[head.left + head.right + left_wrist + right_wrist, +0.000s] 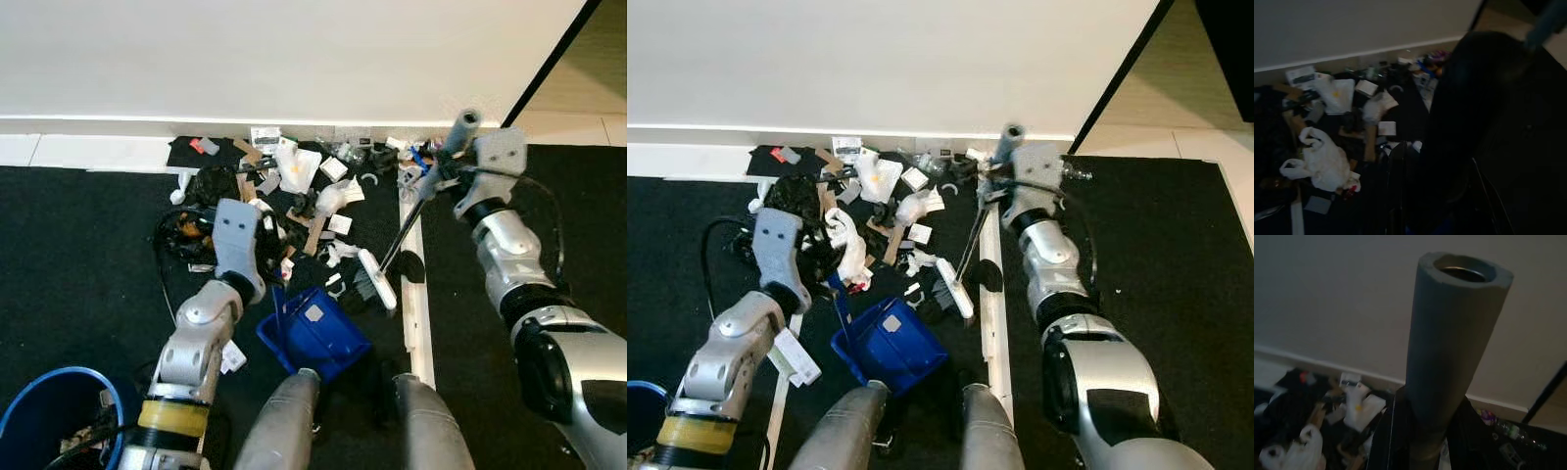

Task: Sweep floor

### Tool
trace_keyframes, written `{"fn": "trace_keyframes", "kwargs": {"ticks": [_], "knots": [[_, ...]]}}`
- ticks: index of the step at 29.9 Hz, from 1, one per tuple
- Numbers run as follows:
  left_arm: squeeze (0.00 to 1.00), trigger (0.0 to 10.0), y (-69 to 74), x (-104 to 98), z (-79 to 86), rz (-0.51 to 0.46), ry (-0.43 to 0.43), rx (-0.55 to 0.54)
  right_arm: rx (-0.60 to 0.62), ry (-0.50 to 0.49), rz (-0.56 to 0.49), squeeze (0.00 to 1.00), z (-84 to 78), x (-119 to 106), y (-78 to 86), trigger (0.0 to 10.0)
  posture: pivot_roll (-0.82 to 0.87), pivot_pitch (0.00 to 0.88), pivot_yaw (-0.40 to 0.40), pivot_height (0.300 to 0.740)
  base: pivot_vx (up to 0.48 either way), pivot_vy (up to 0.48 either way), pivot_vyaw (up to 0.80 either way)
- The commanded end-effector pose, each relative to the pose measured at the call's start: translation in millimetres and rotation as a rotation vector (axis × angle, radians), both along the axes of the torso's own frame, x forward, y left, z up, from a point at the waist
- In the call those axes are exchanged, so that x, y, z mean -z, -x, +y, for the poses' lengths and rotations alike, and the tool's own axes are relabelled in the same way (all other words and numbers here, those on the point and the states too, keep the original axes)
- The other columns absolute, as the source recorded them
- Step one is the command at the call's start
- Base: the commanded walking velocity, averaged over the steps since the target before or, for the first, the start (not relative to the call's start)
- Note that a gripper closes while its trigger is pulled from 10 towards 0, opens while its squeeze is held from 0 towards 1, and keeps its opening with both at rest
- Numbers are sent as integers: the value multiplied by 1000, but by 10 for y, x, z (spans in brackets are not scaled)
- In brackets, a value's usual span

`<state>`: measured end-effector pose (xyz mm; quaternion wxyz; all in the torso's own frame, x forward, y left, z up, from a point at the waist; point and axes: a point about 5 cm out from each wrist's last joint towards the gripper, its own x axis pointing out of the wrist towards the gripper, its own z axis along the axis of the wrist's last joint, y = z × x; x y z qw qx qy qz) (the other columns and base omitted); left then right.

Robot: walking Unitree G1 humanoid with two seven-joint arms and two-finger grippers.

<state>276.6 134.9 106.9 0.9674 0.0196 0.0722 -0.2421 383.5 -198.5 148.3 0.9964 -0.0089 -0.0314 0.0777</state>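
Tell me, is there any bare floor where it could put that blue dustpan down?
Bare black carpet lies left of the litter pile, above the blue bucket, and right of the white floor strip. It is crowded along the wall and around the dustpan and broom head.

A home room: black carpet (pixel 78 255) meets a plain white wall (pixel 294 59) with a white baseboard (pixel 98 125).
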Motion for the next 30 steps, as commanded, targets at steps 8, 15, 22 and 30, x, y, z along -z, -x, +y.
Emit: {"fn": "trace_keyframes", "kwargs": {"ticks": [8, 15, 22, 30], "knots": [[0, 10000, 127, -110, -268, -14, 178, 107, -62, 52, 3, 0, -208, -83, 20, 10000, 136, 292, -16, 740, 0, 0, 0], [0, 10000, 227, -173, -248, -59, 181, 133, -194, 162, 239, 0, -228, 312, 172, 10000, 123, 280, -30, 740, 0, 0, 0], [0, 10000, 221, -117, -307, -66, 155, 134, -216, 156, 286, 0, -154, 461, 230, 10000, 121, 281, -39, 740, 0, 0, 0], [0, 10000, 194, 40, -418, -123, 1, 160, -298, 98, 368, 0, 103, 671, 299, 10000, 110, 284, -36, 740, 0, 0, 0]]}}
